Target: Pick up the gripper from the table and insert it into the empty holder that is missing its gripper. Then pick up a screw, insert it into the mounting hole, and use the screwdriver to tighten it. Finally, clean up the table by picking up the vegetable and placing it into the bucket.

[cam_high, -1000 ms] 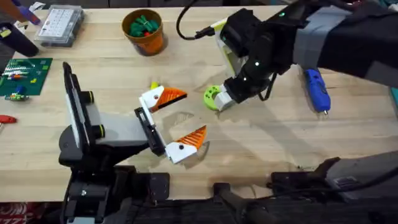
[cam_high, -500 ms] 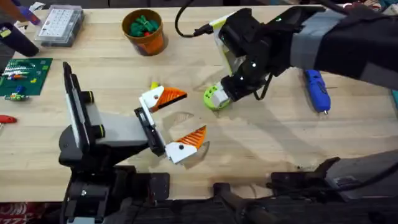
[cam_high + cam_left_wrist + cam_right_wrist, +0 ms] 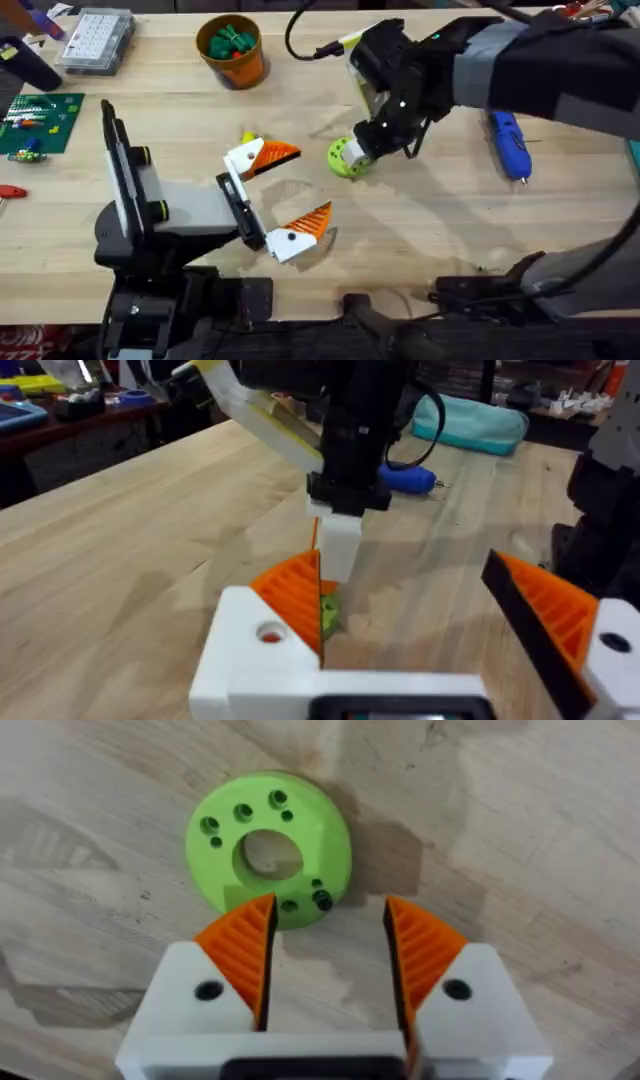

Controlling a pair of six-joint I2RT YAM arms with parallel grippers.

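Right gripper (image 3: 325, 955) (agape) above green disc (image 3: 268, 850)

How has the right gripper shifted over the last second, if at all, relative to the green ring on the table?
Yes, slightly. In the overhead view the right gripper has crept left and a little away from the camera, closing over the green ring, which lies where it was.
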